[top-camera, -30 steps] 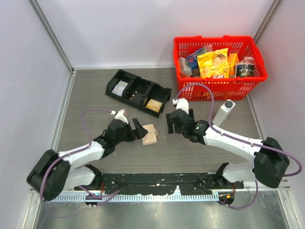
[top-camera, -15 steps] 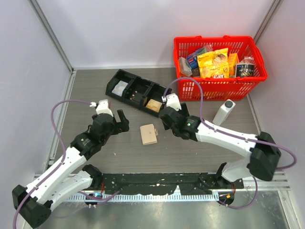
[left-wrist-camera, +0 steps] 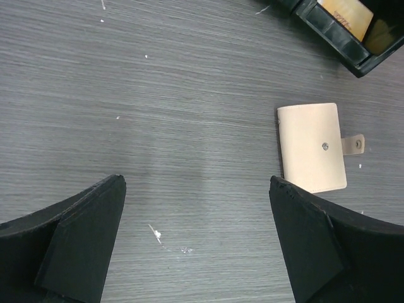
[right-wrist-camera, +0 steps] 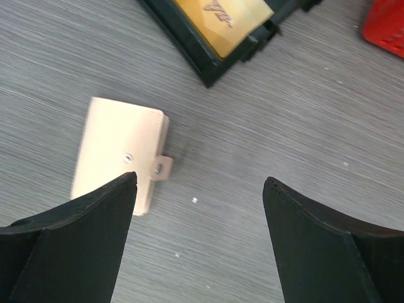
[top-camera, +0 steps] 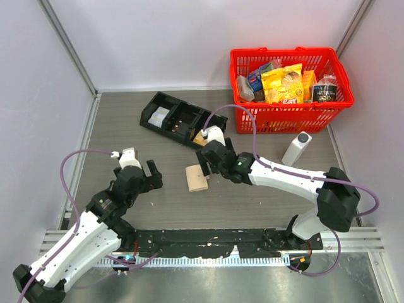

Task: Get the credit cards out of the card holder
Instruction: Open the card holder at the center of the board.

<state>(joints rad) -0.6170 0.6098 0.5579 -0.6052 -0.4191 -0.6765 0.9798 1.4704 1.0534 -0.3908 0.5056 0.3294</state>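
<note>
The card holder (top-camera: 196, 178) is a closed tan wallet lying flat on the table, its tab sticking out unsnapped. It also shows in the left wrist view (left-wrist-camera: 312, 148) and the right wrist view (right-wrist-camera: 120, 154). No credit cards are visible; they are hidden inside it. My left gripper (top-camera: 153, 178) is open and empty, well to the left of the wallet, and its jaws (left-wrist-camera: 197, 189) hang over bare table. My right gripper (top-camera: 204, 167) is open and empty, just right of the wallet, with its left finger over the wallet's right edge.
A black three-compartment tray (top-camera: 146, 120) with white and tan-orange packets lies behind the wallet; its corner shows in the right wrist view (right-wrist-camera: 208, 63). A red basket (top-camera: 290, 117) of groceries stands at the back right. A white bottle (top-camera: 295, 148) stands in front of it.
My left gripper has pulled back left, away from the wallet. My right gripper has moved left, up to the wallet's right edge. The wallet has stayed put.
</note>
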